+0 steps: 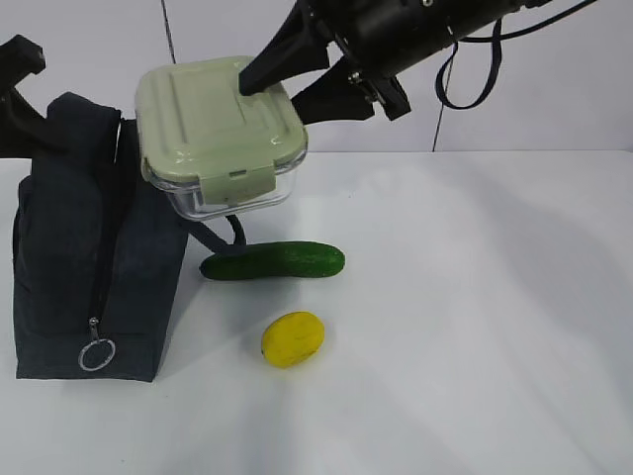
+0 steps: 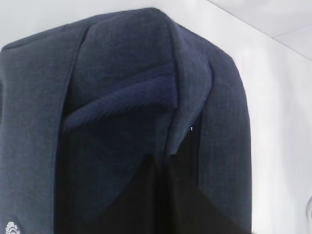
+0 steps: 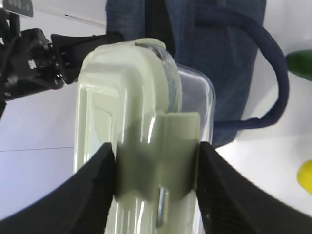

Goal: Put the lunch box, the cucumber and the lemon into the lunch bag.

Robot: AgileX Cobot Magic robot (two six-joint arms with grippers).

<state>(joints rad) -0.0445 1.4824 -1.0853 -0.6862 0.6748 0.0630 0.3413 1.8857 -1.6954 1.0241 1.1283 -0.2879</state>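
My right gripper is shut on the lunch box, holding it tilted in the air above the right edge of the lunch bag. In the right wrist view its fingers clamp the sage-green lid clip of the lunch box. The dark navy lunch bag stands at the left, its zipper pull ring hanging low in front. My left gripper pinches the fabric at the bag's top. The cucumber lies on the table beside the bag. The lemon sits in front of it.
The bag's padded loop handle hangs down on the side towards the cucumber. The white table stretches to the right of the lemon. A white wall stands behind.
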